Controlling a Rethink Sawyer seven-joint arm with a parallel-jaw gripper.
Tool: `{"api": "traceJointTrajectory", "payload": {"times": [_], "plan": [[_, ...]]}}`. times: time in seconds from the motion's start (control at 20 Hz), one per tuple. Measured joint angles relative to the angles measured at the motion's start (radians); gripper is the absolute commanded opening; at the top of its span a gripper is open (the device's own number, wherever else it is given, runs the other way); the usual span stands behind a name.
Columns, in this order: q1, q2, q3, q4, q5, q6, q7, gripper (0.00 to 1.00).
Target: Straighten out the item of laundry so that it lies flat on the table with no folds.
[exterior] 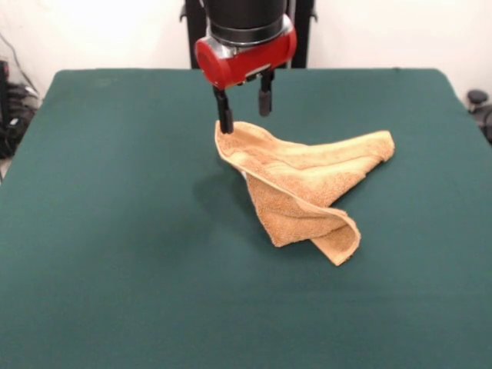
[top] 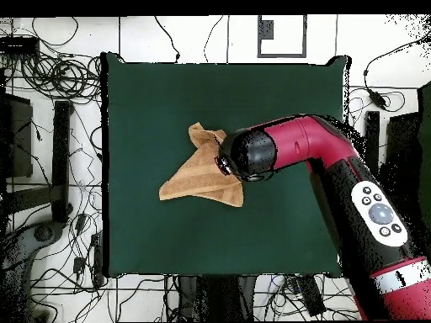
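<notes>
The tan-orange towel [exterior: 304, 184] lies crumpled and folded over itself near the middle of the dark green table [exterior: 115, 231]. One corner stands up at its left end and another flap points toward the near side. My gripper [exterior: 245, 121] hangs just above that raised corner with its fingers apart. Both fingers are clear of the cloth. In the overhead view the towel [top: 195, 178] pokes out from under the arm's red wrist [top: 252, 154], which hides the gripper, on the table [top: 278, 92].
The arm [top: 353, 177] reaches in across the table from the lower right of the overhead view. Cables and black stands [top: 59, 151] lie on the floor beyond the table's edges. The robot's pedestal [exterior: 192, 31] stands behind the far edge.
</notes>
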Motion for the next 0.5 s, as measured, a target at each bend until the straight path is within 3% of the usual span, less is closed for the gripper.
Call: {"api": "traceJointTrajectory", "payload": {"times": [0.5], "plan": [[0.002, 0.032, -0.036, 0.013, -0.003, -0.092, 0.0, 1.0]]}}
